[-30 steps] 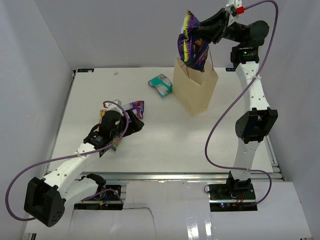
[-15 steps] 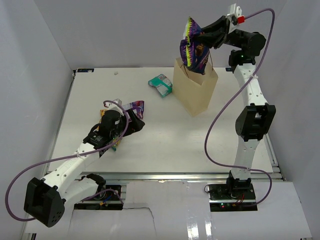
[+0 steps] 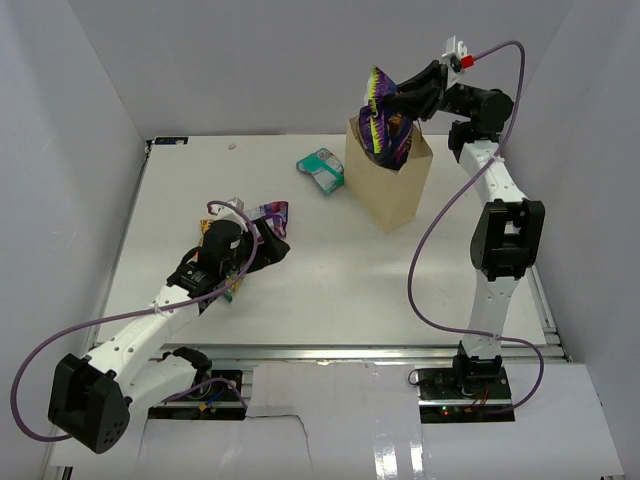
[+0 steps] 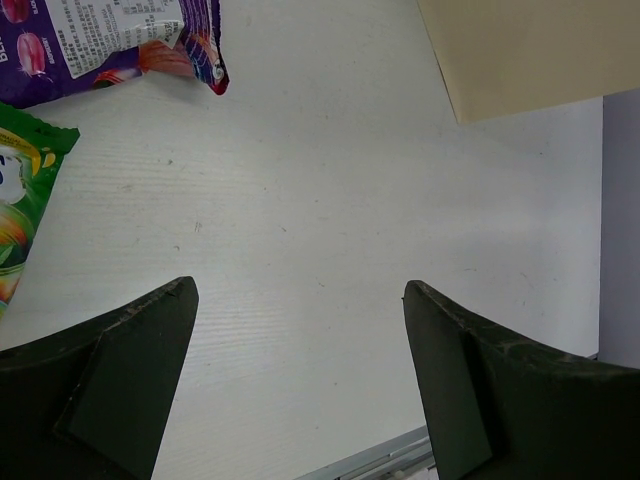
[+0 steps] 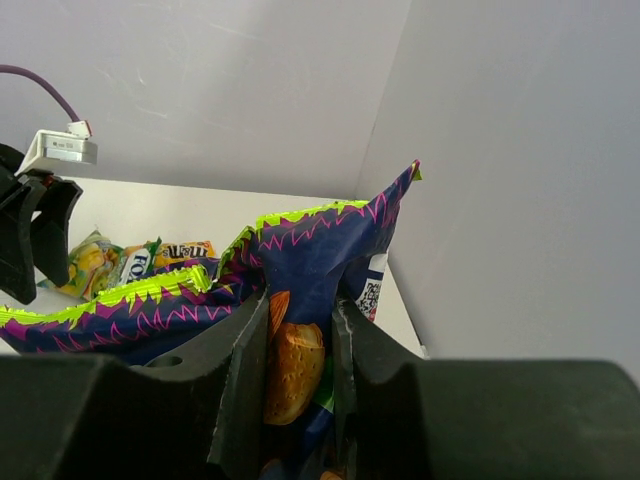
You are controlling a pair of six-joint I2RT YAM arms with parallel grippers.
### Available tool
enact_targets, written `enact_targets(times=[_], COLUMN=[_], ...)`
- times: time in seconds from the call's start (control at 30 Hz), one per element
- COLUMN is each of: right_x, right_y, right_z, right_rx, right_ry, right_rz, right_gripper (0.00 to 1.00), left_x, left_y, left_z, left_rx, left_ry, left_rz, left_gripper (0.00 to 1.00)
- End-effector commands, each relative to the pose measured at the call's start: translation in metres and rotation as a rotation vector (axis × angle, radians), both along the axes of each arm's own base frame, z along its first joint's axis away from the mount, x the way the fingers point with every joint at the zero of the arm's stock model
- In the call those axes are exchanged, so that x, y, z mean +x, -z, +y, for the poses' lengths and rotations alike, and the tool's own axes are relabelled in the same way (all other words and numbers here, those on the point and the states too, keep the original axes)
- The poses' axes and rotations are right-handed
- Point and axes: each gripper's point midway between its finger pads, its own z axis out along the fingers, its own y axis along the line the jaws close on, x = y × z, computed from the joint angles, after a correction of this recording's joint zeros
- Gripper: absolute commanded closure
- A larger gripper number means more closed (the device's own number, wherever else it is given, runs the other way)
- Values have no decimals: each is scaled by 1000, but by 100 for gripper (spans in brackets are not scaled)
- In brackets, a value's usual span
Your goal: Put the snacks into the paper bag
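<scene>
right gripper (image 3: 408, 95) pinching the top of the purple chip bag (image 3: 385, 128), hung upright so its bottom drops into the paper bag (image 3: 392, 190) near the table's (image 3: 330, 300) far edge | left gripper (image 4: 300, 340) spread, empty, low toward the left edge beside the purple packet (image 4: 110, 40) and green packet (image 4: 20, 200), likely next picks | teal packet (image 3: 322, 169) lies by the far edge

No wording legible, fine print on the small purple-white packet (image 4: 100, 35) — too small to read, QR code (image 5: 372, 291) on the large dark purple bag (image 5: 310, 250) — brand unreadable
</scene>
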Motion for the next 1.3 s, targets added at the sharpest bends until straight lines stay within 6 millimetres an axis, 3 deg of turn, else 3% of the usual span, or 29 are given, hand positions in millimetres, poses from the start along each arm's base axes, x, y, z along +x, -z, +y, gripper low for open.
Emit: enact_targets(times=[0.0, 0.23, 0.5, 0.67, 0.7, 0.73, 0.77, 0.8, 0.87, 0.9, 0.93, 0.97, 1.0, 1.07, 1.13, 1.17, 1.23, 1.27], right_x=[-18, -7, -12, -17, -9, -8, -7, 3, 1, 11, 7, -1, -7, -27, -51, -63, -87, -97], right_y=[-43, -25, -26, -36, -29, -35, -43, -23, -36, -30, 3, 1, 13, 52, 60, 96, 105, 126], right_z=[-13, -20, -23, -24, -24, -25, -27, -30, -35, -44, -44, -54, -58, -67, -73, -73, -72, -72], right_rx=[86, 53, 34, 5, -12, -23, -51, -77, -155, -185, -254, -289, -312, -378, -418, -462, -485, -507], right_ry=[51, 68, 66, 76, 83, 98, 142, 202, 336, 473, 509, 585, 606, 638, 646, 619, 584, 561], right_rz=[-188, -136, -109, -81, 47, 75, -4, 198, 60, 92, 202, 170, 196, 272, 240, 299, 266, 315], right_gripper=[81, 59, 49, 49, 49, 40, 37, 35, 31, 29, 24, 22, 20, 15, 11, 11, 10, 10], left_x=[7, 12, 25, 44, 43, 47, 53, 49, 57, 52, 57, 60, 67, 79, 99, 104, 115, 117], left_y=[-18, -24, -27, -26, -15, -11, -17, -3, -6, 1, 13, 16, 9, 28, 27, 49, 60, 76], left_z=[-5, -14, -18, -7, -3, 6, 8, 13, 21, 26, 29, 31, 32, 38, 41, 39, 42, 40], left_rx=[-26, -39, -46, -34, -41, -27, -43, -44, -43, -11, 23, 43, 58, 120, 116, 145, 111, 89], left_ry=[9, 46, 12, -145, -207, -285, -336, -414, -523, -557, -602, -623, -644, -698, -717, -704, -731, -747], left_rz=[-44, -53, -38, 38, 114, 134, 147, 230, 261, 308, 335, 347, 348, 390, 399, 458, 518, 575], left_gripper=[6, 6, 6, 6, 6, 7, 8, 7, 7, 6, 7, 6, 5, 5, 4, 4, 4, 4])
